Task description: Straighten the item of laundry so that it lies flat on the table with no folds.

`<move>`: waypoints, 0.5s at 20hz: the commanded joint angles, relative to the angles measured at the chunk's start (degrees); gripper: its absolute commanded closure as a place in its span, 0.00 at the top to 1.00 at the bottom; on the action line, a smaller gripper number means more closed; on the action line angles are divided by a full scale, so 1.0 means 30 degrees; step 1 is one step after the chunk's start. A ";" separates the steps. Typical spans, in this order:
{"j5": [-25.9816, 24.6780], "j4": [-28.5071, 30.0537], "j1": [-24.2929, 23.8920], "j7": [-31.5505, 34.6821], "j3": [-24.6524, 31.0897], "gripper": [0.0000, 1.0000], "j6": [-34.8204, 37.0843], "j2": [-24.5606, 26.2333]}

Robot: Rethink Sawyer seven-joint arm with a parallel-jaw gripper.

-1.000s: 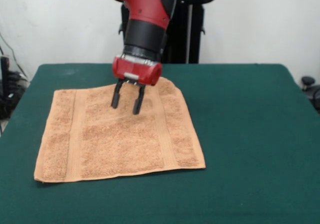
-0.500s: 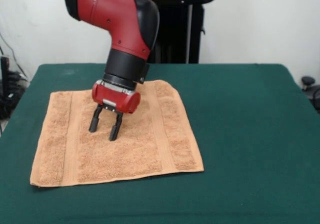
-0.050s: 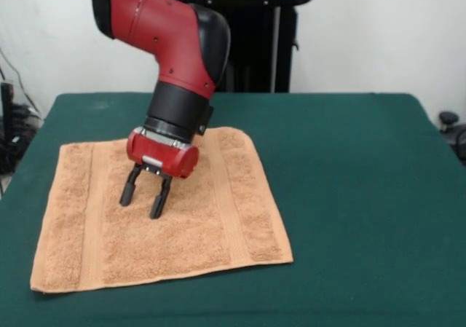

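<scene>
Towel (image 3: 164,218) lying spread on green table (image 3: 349,196), sitting toward one side of it w/ plenty of bare felt around. Looking near flat already: all four edges showing, woven bands running straight down both sides, no obvious folds; front edge rippling slightly, far edge partly hidden behind arm so can't confirm there. Gripper (image 3: 142,202) pointing down over towel's middle, tips at or just touching the pile, exact contact hard to tell from this angle. Fingers standing apart, a moderate gap, nothing pinched between them, holding nothing. Judging the placement: tips pressing mid-cloth would be letting arm drag the whole sheet across the felt w/o bunching it, rather than picking up a corner. Task seeming mostly done; remaining risk is tips snagging terry loops & raising a fresh wrinkle when lifting off.
</scene>
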 commanded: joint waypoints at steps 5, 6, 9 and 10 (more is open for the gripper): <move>0.2199 -0.5094 -0.0386 0.1222 0.3195 1.00 0.0241 0.4700; 0.1542 -0.4824 -0.0620 0.1255 0.3541 1.00 0.1523 0.4200; -0.1146 -0.3172 -0.2589 0.0378 0.6325 1.00 0.8619 0.1571; -0.1465 -0.2328 -0.3415 -0.0440 0.7439 1.00 1.1565 0.0511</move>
